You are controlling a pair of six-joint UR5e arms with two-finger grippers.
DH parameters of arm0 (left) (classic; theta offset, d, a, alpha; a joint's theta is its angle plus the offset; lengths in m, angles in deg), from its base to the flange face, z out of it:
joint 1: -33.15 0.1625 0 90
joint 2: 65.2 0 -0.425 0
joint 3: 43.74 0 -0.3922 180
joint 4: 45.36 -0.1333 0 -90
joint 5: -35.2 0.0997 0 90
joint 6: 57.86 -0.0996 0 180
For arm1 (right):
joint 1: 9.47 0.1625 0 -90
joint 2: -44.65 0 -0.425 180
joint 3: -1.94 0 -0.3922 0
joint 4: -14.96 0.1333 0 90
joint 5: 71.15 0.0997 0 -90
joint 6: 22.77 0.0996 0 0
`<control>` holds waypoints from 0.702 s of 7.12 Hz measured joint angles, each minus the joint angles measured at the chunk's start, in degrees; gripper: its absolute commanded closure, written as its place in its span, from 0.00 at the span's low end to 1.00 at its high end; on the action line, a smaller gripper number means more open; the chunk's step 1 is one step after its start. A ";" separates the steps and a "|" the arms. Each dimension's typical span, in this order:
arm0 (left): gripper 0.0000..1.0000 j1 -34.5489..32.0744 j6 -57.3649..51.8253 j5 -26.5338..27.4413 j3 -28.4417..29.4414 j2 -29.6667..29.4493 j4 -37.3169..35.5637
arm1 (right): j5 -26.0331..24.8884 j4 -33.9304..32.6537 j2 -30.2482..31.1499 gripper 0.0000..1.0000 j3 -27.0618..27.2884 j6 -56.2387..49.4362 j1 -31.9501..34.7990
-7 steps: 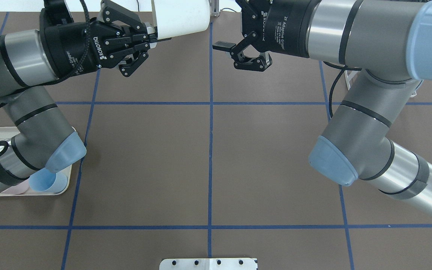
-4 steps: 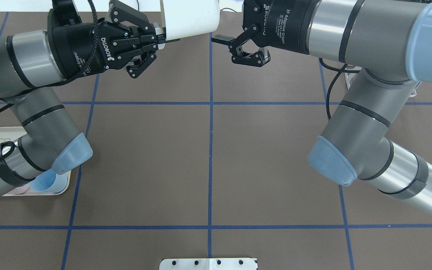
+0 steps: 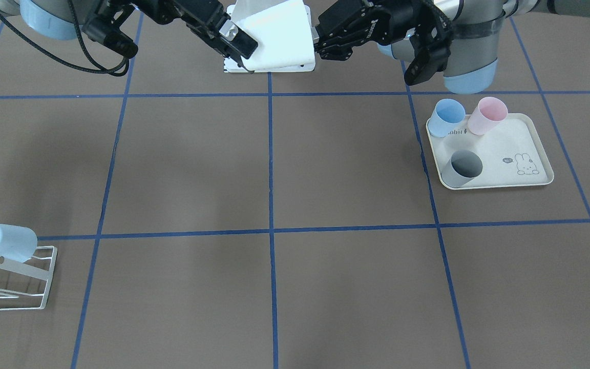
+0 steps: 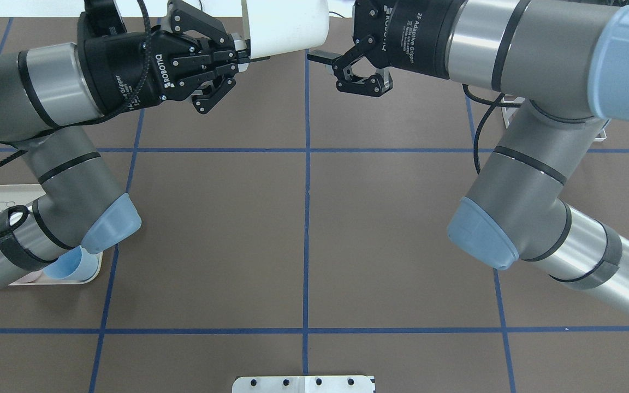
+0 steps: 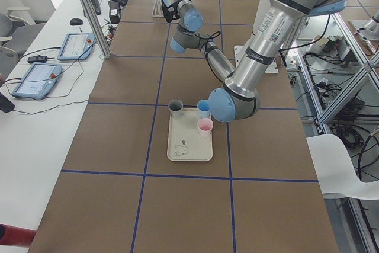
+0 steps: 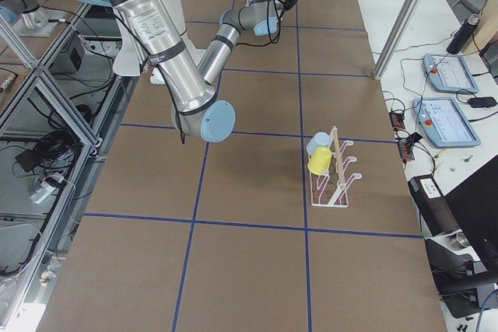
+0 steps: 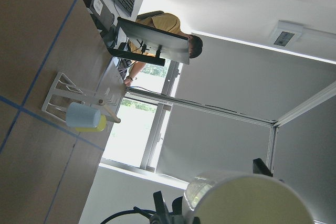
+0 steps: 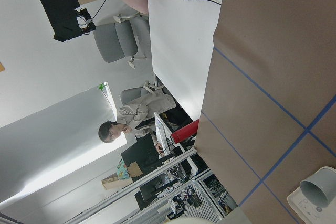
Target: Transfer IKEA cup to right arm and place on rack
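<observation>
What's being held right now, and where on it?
Left gripper pinches the white cup at its near edge; right gripper is open beside it, holding nothing.

You have six cups: one white cup (image 4: 284, 24), three on the single tray (image 3: 510, 146) (blue cup (image 3: 449, 117), pink cup (image 3: 487, 115), grey cup (image 3: 461, 168)), two on the single rack (image 6: 338, 165).

"ROBOTIQ" stands in white letters on the left gripper (image 4: 242, 57), left of the white cup (image 4: 284, 24). Right of the cup, the right gripper (image 4: 342, 71) reads "2F Adaptive Gripper". The tray (image 3: 505, 148) has lettering too small to read.
</observation>
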 measured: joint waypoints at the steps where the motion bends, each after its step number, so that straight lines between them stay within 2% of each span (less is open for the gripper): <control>1: 1.00 0.06 0.00 -0.02 0.30 -0.23 -0.04 | 0.00 0.00 0.00 0.01 -0.01 0.00 0.00; 5: 1.00 0.29 -0.02 -0.09 0.70 -0.28 -0.07 | 0.00 0.08 0.08 0.02 0.06 0.07 0.00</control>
